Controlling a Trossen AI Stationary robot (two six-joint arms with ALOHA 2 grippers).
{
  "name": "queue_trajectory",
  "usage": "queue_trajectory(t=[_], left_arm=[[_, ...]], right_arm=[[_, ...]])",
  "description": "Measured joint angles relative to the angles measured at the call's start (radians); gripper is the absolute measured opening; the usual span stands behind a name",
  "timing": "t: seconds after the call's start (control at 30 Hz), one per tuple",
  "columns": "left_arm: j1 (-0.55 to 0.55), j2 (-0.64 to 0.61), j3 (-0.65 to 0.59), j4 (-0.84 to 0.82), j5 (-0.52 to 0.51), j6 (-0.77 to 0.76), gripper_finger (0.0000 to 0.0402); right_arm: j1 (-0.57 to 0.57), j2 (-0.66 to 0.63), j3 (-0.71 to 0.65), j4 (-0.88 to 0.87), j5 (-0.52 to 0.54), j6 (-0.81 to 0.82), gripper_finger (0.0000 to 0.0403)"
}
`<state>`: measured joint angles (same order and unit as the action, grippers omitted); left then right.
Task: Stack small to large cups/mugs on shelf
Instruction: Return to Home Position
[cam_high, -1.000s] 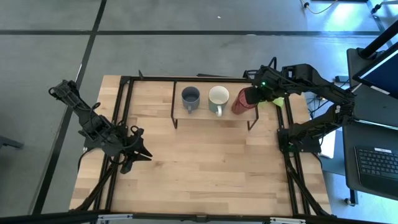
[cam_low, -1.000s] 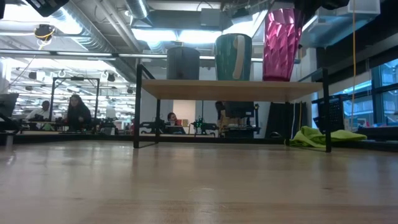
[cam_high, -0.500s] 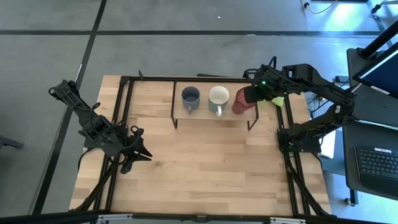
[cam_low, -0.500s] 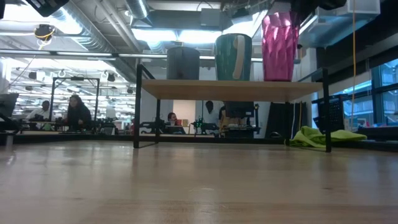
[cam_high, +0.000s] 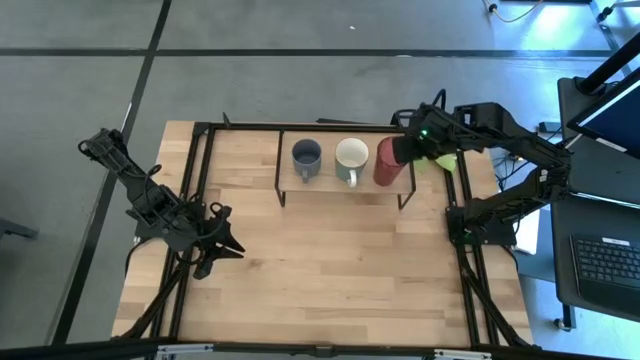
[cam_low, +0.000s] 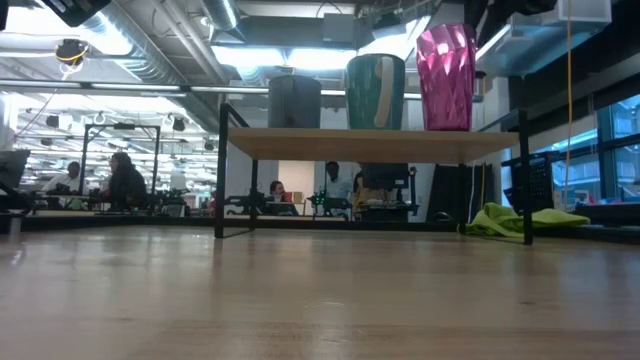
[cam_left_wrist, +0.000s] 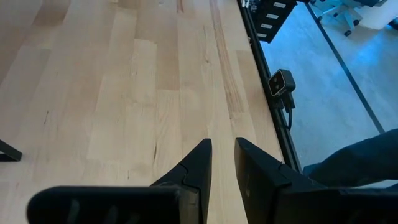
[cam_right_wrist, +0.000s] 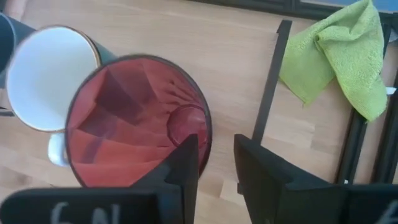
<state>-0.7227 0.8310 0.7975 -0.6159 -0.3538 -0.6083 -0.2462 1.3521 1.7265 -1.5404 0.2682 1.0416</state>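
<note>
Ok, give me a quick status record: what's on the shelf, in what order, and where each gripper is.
shelf: low light-wood board on dark wire legs
order, left to right in the high view: small dark grey mug, white mug, tall translucent red tumbler
tumbler state: upright at the shelf's right end
right gripper: open, above the tumbler, one finger inside its rim and one outside
left gripper: over the bare wooden table, far from the shelf, holding nothing
green cloth: on the table beside the shelf's right end
</note>
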Motion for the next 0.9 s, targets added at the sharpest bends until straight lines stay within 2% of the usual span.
queue_trajectory(t=[0.27,0.57,0.63,0.8,0.9], left_arm=[[0.0,0.0,0.0,0.0,0.005,-0.001,0.0064],[0.0,0.0,0.0,0.0,0.007,-0.004,0.0064],[0.0,0.0,0.0,0.001,-0.002,-0.004,0.0064],[0.0,0.0,0.0,0.004,0.007,-0.026,0.0064],[0.0,0.0,0.0,0.009,0.067,-0.039,0.0064]], right_arm=[[0.001,0.0,0.048,0.049,0.002,-0.041,0.0104],[0.037,-0.001,0.382,0.154,0.027,-0.234,0.0104],[0.037,-0.001,0.458,0.164,-0.005,-0.288,0.0104],[0.037,-0.006,0.62,0.162,-0.165,-0.363,0.0104],[0.049,-0.049,0.602,0.266,-0.267,-0.437,0.0104]])
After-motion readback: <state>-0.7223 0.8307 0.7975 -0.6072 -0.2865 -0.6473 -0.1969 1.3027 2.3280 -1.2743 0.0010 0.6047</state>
